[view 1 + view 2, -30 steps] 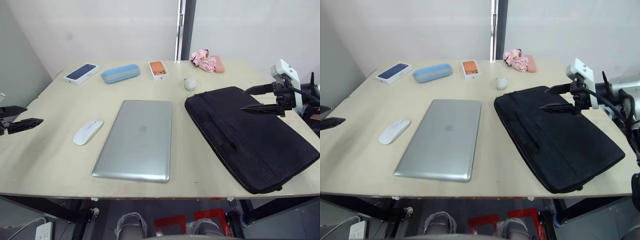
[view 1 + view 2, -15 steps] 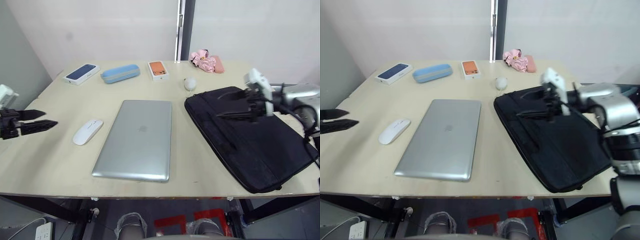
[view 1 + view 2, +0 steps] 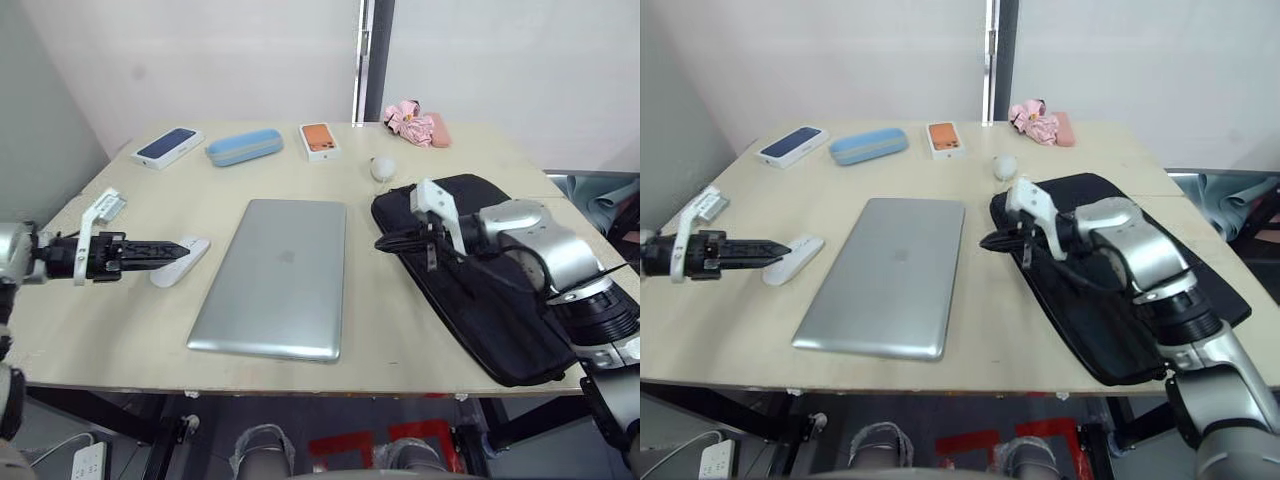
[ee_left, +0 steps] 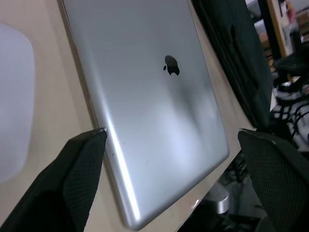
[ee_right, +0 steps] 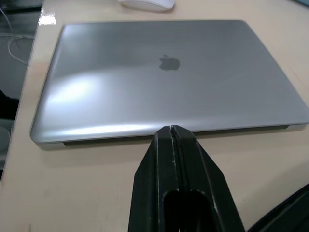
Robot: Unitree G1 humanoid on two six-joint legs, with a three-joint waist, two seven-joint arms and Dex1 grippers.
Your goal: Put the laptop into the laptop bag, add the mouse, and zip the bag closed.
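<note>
meanwhile, on the tabletop [image 3: 90, 330], we see the laptop bag [image 3: 520, 330] lying flat toward the right edge, the closed laptop [image 3: 275, 275] at the middle near the front edge, and the mouse [image 3: 178, 262] just left of it. our right gripper [image 3: 385, 243], fingers pressed together, hovers at the bag's left corner; our left gripper [image 3: 180, 250], fingers spread, reaches over the mouse.

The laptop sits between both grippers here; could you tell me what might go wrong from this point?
1. The right gripper is shut, pointing at the laptop edge; pushing could slide it instead of lifting.
2. The left gripper, open, hovers over the mouse and could knock it.
3. The bag looks zipped, so nothing can go in yet.
</note>
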